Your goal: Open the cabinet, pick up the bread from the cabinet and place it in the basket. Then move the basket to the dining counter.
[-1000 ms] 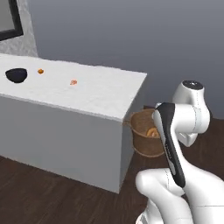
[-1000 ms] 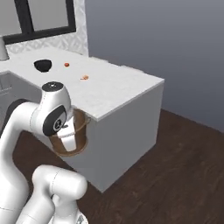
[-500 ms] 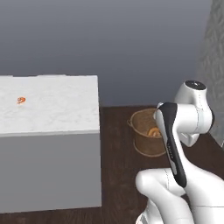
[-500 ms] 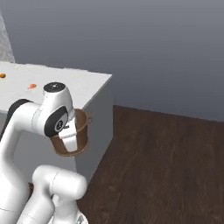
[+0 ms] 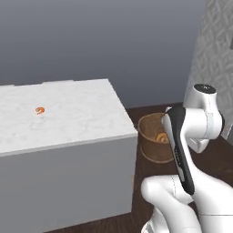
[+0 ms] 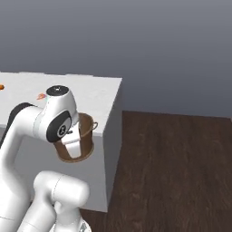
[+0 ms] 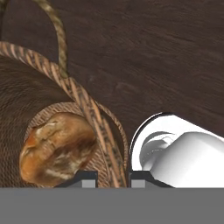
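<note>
The small tan-brown lump of bread (image 7: 57, 148) lies on the floor of the round brown woven basket (image 7: 26, 87), seen from above in the hand view. There the two-finger gripper (image 7: 107, 178) straddles the basket's rim (image 7: 94, 120), one dark fingertip inside the wall and one outside, clamped on the wicker, with a thin rim handle (image 7: 59, 35) arching up beyond.

In the left base view the basket (image 5: 152, 141) hangs above the dark wood floor (image 5: 227, 154), just off the corner of the long white gray-veined marble dining counter (image 5: 68, 118), and a sliver of the bread (image 5: 161, 136) shows inside it. A curled orange shrimp-like piece (image 5: 40, 110) sits on the slab. The right base view shows the basket (image 6: 77, 142) from the other side, tucked behind the white arm (image 6: 59, 120) against the counter's plain gray front (image 6: 113, 149); the bread is hidden there, and the orange piece (image 6: 41, 96) peeks past the arm's joint. A second orange speck (image 6: 2, 87) lies at the slab's left edge.

Compared with half a second ago the whole scene has swung: the counter's corner now lies closer to the basket in both base views, while the basket keeps its place by the arm, so the base has turned, not the things.
</note>
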